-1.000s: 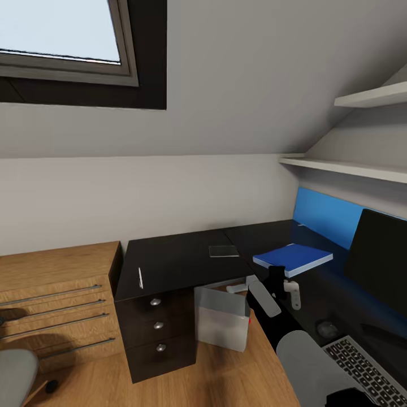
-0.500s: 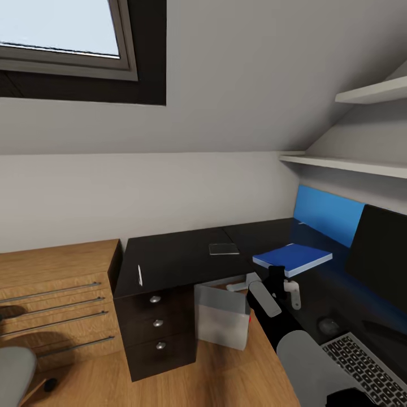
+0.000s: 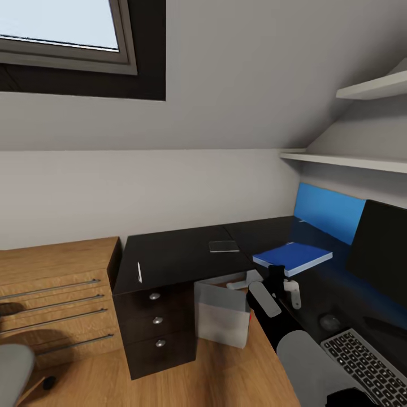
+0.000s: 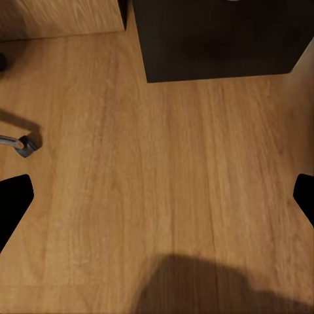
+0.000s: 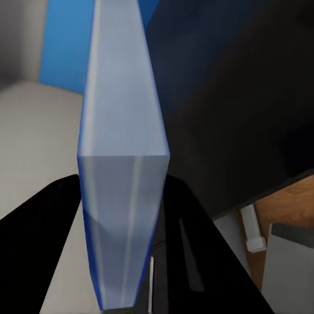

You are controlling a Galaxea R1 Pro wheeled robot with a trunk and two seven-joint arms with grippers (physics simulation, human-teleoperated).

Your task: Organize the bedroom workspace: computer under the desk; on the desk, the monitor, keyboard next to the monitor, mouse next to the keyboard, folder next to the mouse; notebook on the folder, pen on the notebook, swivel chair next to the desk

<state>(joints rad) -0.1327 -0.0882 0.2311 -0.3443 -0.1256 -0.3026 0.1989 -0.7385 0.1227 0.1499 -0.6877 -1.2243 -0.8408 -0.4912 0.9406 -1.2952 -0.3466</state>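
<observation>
The right tool is clamped on the near edge of a blue folder, holding it roughly level over the black table. The right wrist view shows the folder's pale edge pinched between the two dark fingers. The left tool hangs over bare wooden floor with its fingers spread apart and nothing between them.

On the table, the monitor stands at the far right, the keyboard lies in front of it, and the mouse sits just beside the keyboard. The pen lies near the table's left edge, well apart from the rest, and a small flat grey item rests nearer the corner. The computer stands under the table by the drawers. A grey corner of the swivel chair shows low at the left.

The grip is only on one edge, so the folder's far side could sag or twist out during the carry. Lowered carelessly, it could knock the mouse or land on the keyboard. If released too close to the table's edge, it could tip off toward the computer.
</observation>
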